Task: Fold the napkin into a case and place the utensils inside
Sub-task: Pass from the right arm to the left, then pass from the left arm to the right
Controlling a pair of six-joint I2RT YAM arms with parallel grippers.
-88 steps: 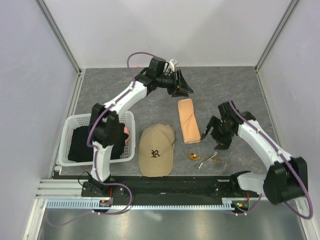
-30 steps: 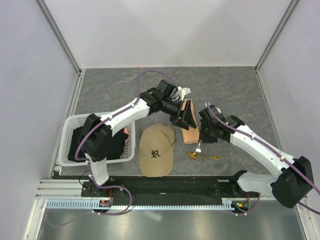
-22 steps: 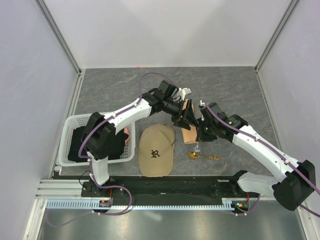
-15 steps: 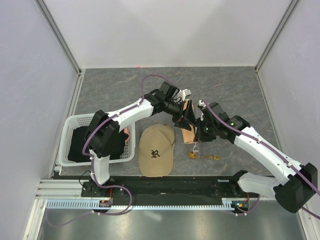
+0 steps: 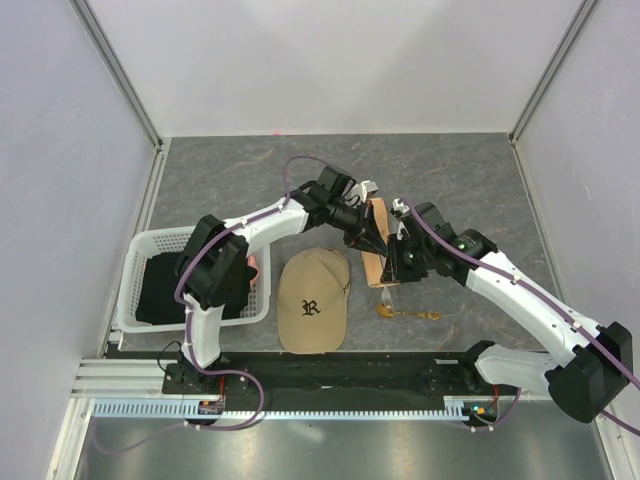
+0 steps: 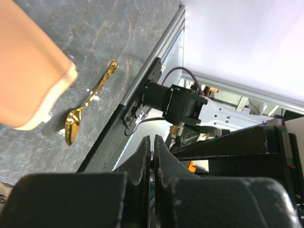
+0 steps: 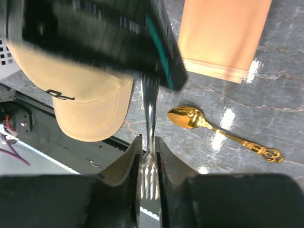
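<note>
Napkin [image 5: 372, 266]: folded to a narrow peach strip, flat on the grey desk [image 5: 460, 180] at centre, long axis near to far, just right of the tan cap [image 5: 313, 300]. Both arms meet over its near half.

Left fingers [image 6: 140, 159]: clenched, pads almost together. The right wrist view shows the handle end of the silver fork [image 7: 150, 118] running in under them, so the grip is on the fork.

Right fingers [image 7: 131, 156]: flank the fork's tine end closely. Cannot tell whether they press it or stand just free of it.

Fork: off the desk, past the napkin's near edge, between the cap brim and the gold spoon [image 7: 227, 135].

Gold spoon: lies on the desk just near of the napkin, apart from it, bowl toward the cap.

White basket [image 5: 128, 285]: at left, holds a black cloth [image 5: 160, 285].
</note>
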